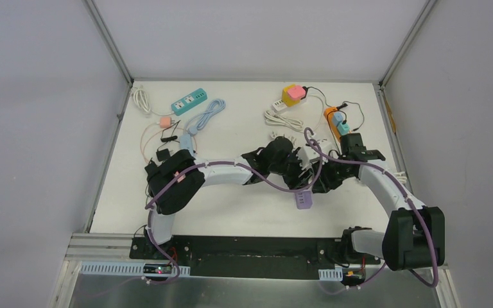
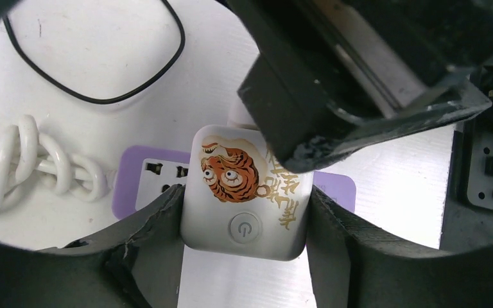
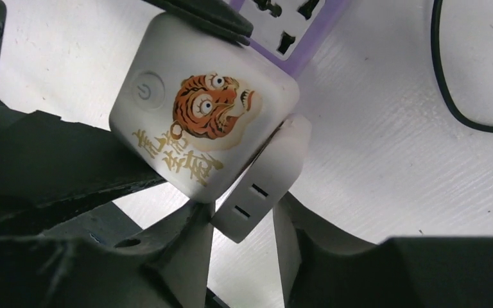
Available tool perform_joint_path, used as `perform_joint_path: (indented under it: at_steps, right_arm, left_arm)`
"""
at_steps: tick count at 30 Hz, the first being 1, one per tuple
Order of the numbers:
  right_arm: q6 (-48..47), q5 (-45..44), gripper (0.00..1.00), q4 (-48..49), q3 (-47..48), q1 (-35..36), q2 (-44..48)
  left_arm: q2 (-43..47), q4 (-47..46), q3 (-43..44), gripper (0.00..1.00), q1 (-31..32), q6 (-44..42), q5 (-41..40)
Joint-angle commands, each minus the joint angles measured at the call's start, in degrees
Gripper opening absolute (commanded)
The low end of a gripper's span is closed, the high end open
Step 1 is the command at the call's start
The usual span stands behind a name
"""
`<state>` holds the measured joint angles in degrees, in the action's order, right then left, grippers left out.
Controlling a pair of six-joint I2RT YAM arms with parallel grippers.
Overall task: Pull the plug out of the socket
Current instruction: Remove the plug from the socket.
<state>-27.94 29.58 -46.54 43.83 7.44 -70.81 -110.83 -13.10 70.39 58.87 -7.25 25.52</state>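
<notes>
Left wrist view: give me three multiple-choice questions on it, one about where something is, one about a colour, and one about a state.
1. Where does the white cube adapter with the tiger picture sit?
A. on the purple power strip
B. on a blue plate
C. hanging in the air

2. What colour is the thin cable loop on the table at upper left?
A. black
B. orange
C. green

3. How does the left gripper stand?
A. wide open, far from the cube
B. its fingers against two opposite sides of the cube
C. shut on nothing

Answers:
1. C, the left gripper holds the cube up, clear of the purple strip.
2. A, the loop is a dark line on the white table.
3. B, a dark finger lies against each side face of the cube.
</notes>
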Motion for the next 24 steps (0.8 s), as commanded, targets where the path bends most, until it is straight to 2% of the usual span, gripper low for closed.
perform_joint_path:
  at_steps: [1, 3, 5, 10, 13, 18, 24]
  right_arm:
    - [0.08, -0.90, 0.36, 1.63, 2.57, 0.16, -0.30]
    - [-0.73, -2.33, 0.34, 1.35, 2.75, -0.15, -0.09]
    - [-1.51, -4.09, 0.34, 1.06, 2.97, -1.12, 0.25]
    - [-4.07, -6.47, 0.37, -0.13, 4.48, -4.10, 0.28]
    - [-5.35, -5.92, 0.45, -0.24, 5.02, -5.82, -0.84]
    - [-12.96, 4.49, 0.60, -0.69, 6.04, -6.70, -3.20]
    - [-32.43, 14.82, 0.59, -3.40, 7.47, -6.87, -7.57]
  left_arm:
    - [-0.75, 3.77, 2.43, 0.27, 0.28, -1.85, 2.52]
    - [-0.63, 4.88, 1.88, 0.21, 0.28, -2.79, 2.76]
    - [-0.54, 6.29, 1.46, 0.10, 0.16, -3.88, 2.94]
    - [0.76, 7.62, -0.50, 0.06, -0.39, -5.72, 2.70]
    - [1.64, 8.09, -1.55, 0.06, -1.00, -6.45, 2.79]
    - [2.02, 8.14, -2.14, 0.06, -1.89, -6.64, 4.66]
    - [1.25, 9.13, -0.64, 0.07, -2.54, -6.98, 7.50]
